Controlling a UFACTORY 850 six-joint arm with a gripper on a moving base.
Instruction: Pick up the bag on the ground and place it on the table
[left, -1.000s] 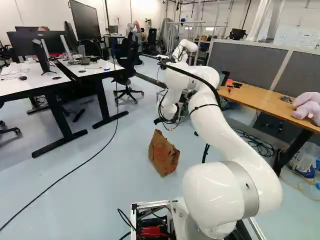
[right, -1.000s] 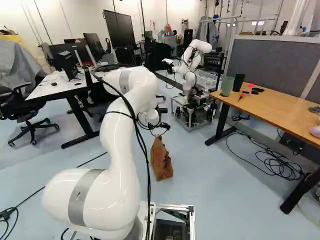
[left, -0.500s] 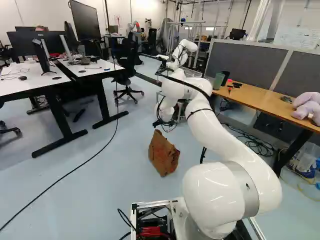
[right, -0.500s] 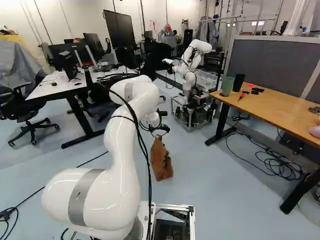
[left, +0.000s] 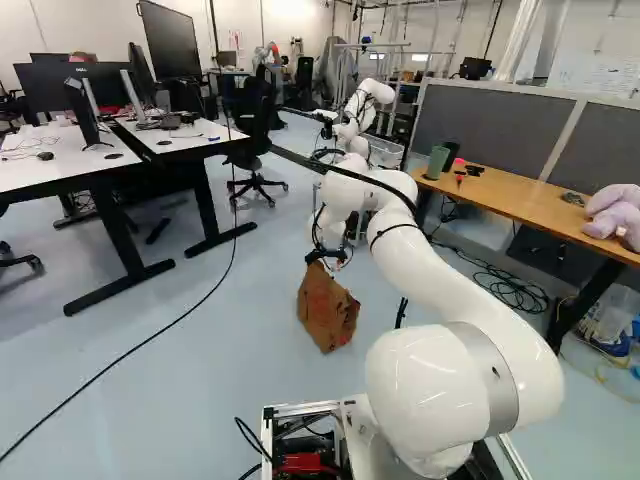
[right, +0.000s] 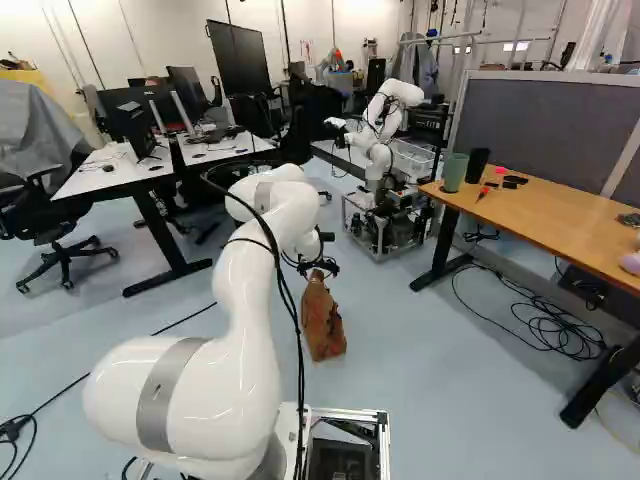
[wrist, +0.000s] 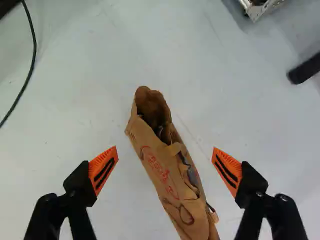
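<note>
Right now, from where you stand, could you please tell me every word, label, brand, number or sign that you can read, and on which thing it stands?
None reads clearly enough to quote.
Bag: red print on its side, too blurred.
Whiteboard at the right of the left base view: faint writing, too small.
Monitor on the white desk: a mark on its back, too small.

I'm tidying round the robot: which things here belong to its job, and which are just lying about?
For the job: brown bag, gripper, wooden table (probably the destination).

Just lying about: green cup, black cup, pink soft toy.
</note>
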